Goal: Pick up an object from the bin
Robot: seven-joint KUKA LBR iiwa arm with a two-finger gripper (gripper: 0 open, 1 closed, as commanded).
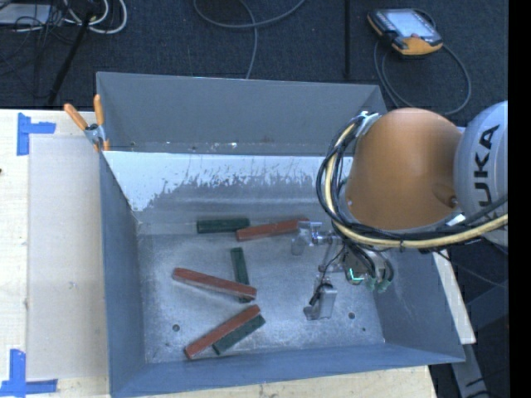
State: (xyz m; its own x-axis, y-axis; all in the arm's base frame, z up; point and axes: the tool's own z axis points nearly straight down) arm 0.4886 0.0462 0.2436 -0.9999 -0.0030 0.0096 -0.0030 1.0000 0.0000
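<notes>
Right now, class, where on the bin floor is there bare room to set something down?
Bare floor lies between the short dark green stick and the gripper, and between the bin's view-left wall and the long red-brown stick. Crowded: the sticks clustered across the floor's middle.

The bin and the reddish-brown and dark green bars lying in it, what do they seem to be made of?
The bin looks like grey sheet metal, matt, its sloped wall scuffed with pale scratches. The reddish-brown bars look like painted wood or plastic: flat, straight-edged, evenly coloured, no gleam. The dark green bars look the same make.
</notes>
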